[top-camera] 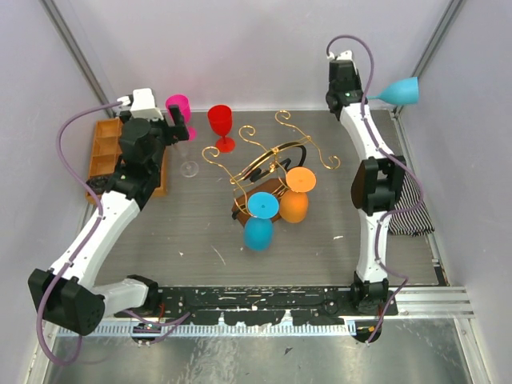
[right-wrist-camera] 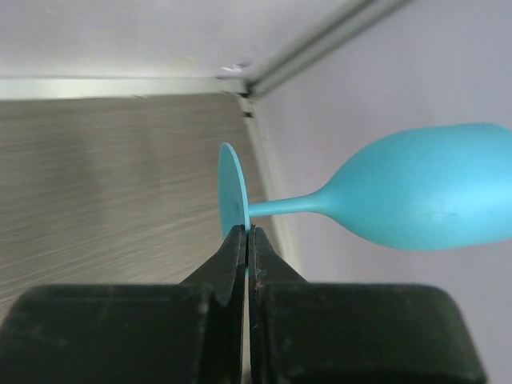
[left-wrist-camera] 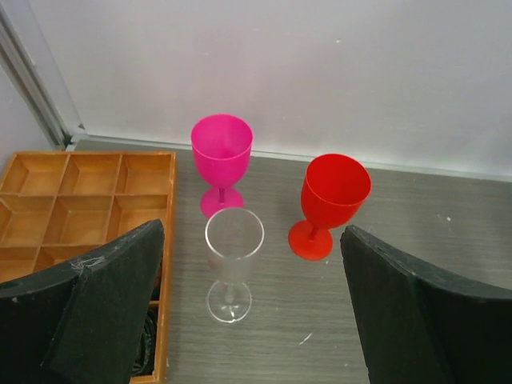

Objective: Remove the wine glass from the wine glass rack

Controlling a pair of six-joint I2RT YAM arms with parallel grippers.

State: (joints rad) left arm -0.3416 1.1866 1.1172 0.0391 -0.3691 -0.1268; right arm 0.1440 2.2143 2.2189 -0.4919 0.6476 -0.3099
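Over at the far right corner, the right jaws pinch a turquoise plastic wine glass (right-wrist-camera: 424, 188) by its foot, well clear of the gold wire rack (top-camera: 264, 164), so removal looks done, left jaws gaping empty.

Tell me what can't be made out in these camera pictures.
- Top view: the base of the wine glass rack is mostly hidden under the hanging blue glass and orange glass.
- Top view: the left arm covers the right part of the orange tray.
- Right wrist view: the rim of the turquoise wine glass is cut off by the right edge.
- Left wrist view: the rack is out of frame.
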